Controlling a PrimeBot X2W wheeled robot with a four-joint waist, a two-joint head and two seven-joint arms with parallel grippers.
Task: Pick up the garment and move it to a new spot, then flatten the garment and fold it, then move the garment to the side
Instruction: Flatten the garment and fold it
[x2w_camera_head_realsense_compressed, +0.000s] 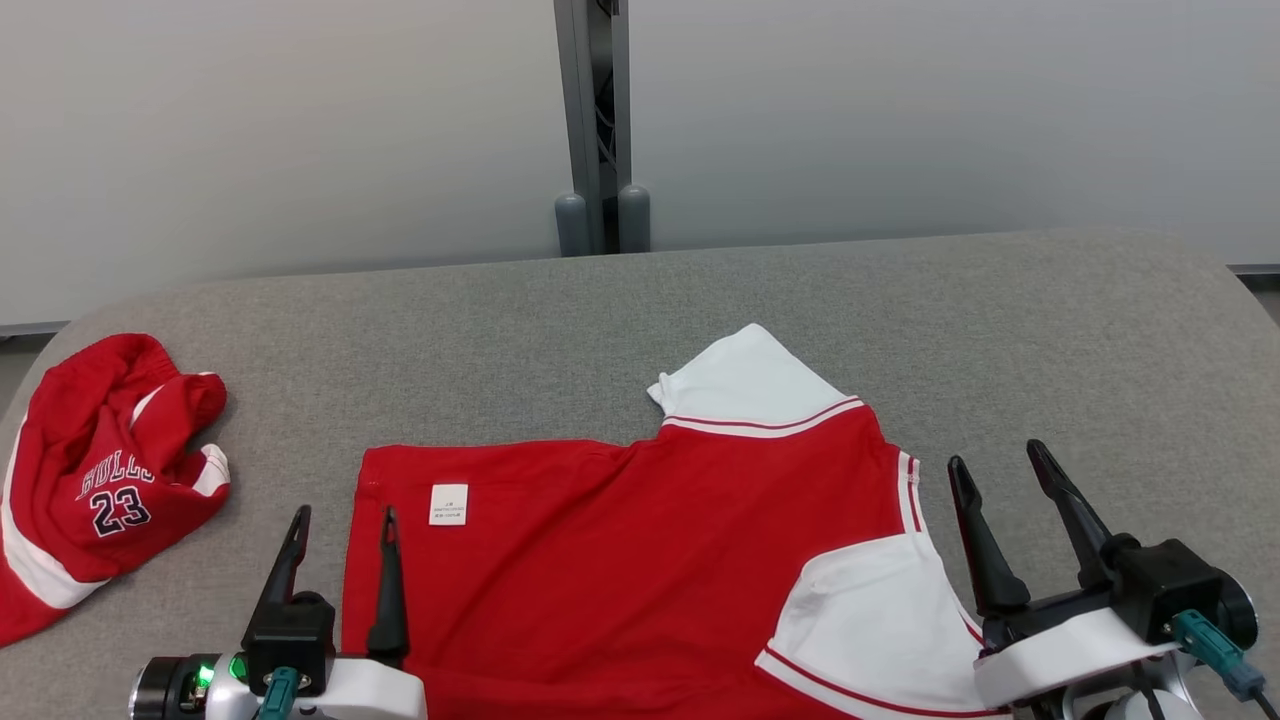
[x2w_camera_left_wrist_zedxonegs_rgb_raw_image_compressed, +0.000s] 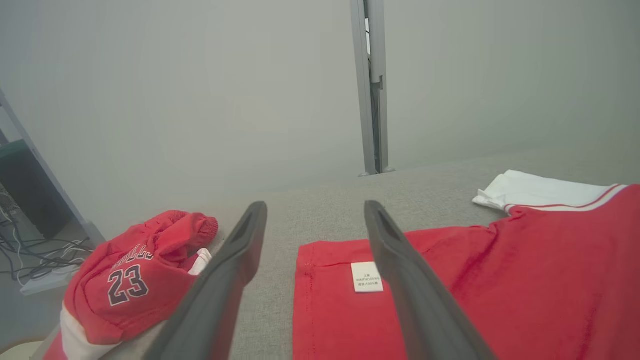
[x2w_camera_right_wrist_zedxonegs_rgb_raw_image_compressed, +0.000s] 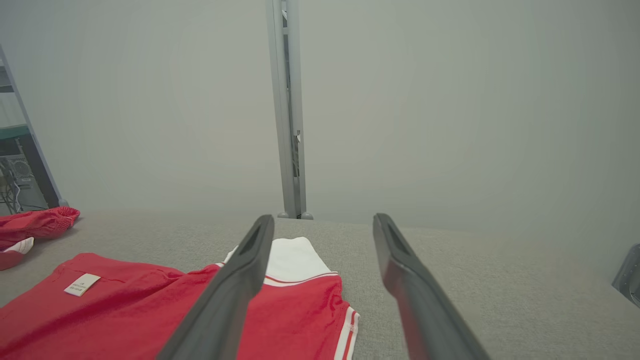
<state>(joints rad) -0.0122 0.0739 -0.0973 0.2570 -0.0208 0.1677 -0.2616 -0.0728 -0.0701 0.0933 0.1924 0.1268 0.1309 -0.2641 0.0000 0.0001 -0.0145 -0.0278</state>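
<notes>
The garment (x2w_camera_head_realsense_compressed: 620, 570) is a red shirt with white sleeves, lying spread on the grey padded table (x2w_camera_head_realsense_compressed: 1000, 330), with a small white label (x2w_camera_head_realsense_compressed: 448, 503) near its left edge. One white sleeve (x2w_camera_head_realsense_compressed: 745, 385) points toward the back; the other lies at the front right. My left gripper (x2w_camera_head_realsense_compressed: 346, 512) stands open at the shirt's left edge, its right finger over the red cloth; the left wrist view shows the label (x2w_camera_left_wrist_zedxonegs_rgb_raw_image_compressed: 366, 276) between its fingers (x2w_camera_left_wrist_zedxonegs_rgb_raw_image_compressed: 315, 205). My right gripper (x2w_camera_head_realsense_compressed: 997, 455) is open just right of the shirt, holding nothing. In the right wrist view the shirt (x2w_camera_right_wrist_zedxonegs_rgb_raw_image_compressed: 150, 310) reaches into the gap between its fingers (x2w_camera_right_wrist_zedxonegs_rgb_raw_image_compressed: 324, 217).
A crumpled red garment printed with "23" (x2w_camera_head_realsense_compressed: 110, 480) lies at the table's left edge, also in the left wrist view (x2w_camera_left_wrist_zedxonegs_rgb_raw_image_compressed: 130, 280). A grey post (x2w_camera_head_realsense_compressed: 595, 120) stands between pale wall panels behind the table. Bare grey surface stretches behind and right of the shirt.
</notes>
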